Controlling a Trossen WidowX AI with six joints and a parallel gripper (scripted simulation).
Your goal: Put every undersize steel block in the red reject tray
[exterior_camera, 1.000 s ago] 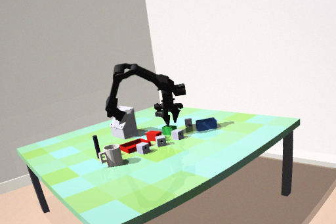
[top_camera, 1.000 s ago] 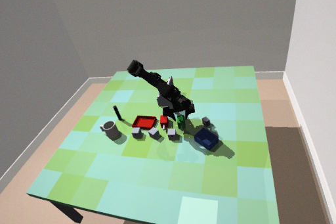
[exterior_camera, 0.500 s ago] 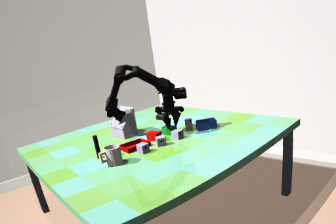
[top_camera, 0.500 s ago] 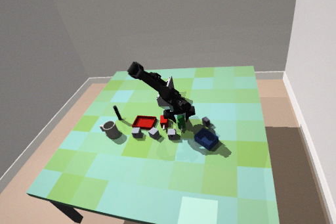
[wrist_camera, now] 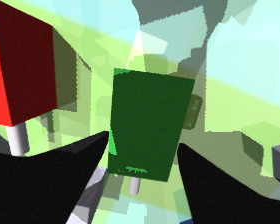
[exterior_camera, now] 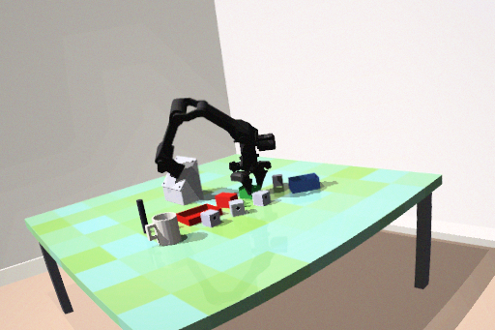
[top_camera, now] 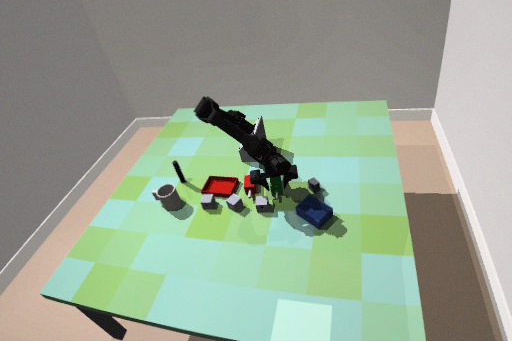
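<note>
Open gripper straddles the green gauge

Top view: the black arm (top_camera: 245, 136) (exterior_camera: 208, 110) reaches over the patchwork table (top_camera: 225, 252) (exterior_camera: 290, 244), its gripper (top_camera: 275, 179) (exterior_camera: 254, 190) (wrist_camera: 143, 141) down at the green GO gauge (top_camera: 276, 186) (exterior_camera: 246, 195) (wrist_camera: 148, 125); a red gauge-like piece with a pale pin (top_camera: 250, 185) (exterior_camera: 226, 199) (wrist_camera: 23, 65) lies between that gauge and the red reject tray (top_camera: 220, 186) (exterior_camera: 189, 220); three steel blocks (top_camera: 234, 202) (exterior_camera: 237, 208) form a loose row near the tray and the two pinned pieces, while a fourth block (top_camera: 314, 185) (exterior_camera: 277, 181) sits near the blue bin (top_camera: 314, 212) (exterior_camera: 305, 183); all four are outside the red tray

Exterior view: dark holes show in the faces of the three row blocks; the gripper points downward, its fingertips low at the green gauge; a grey mug (top_camera: 169, 197) (exterior_camera: 167, 229) and an upright black rod (top_camera: 179, 172) (exterior_camera: 141, 216) stand near the red tray, on the side away from the blue bin

Wrist view: the gripper is open, its black fingers parted on either side of the green gauge without gripping it; the gauge's pale pin points toward the bottom edge, and the red piece is at upper left, beyond one finger
</note>
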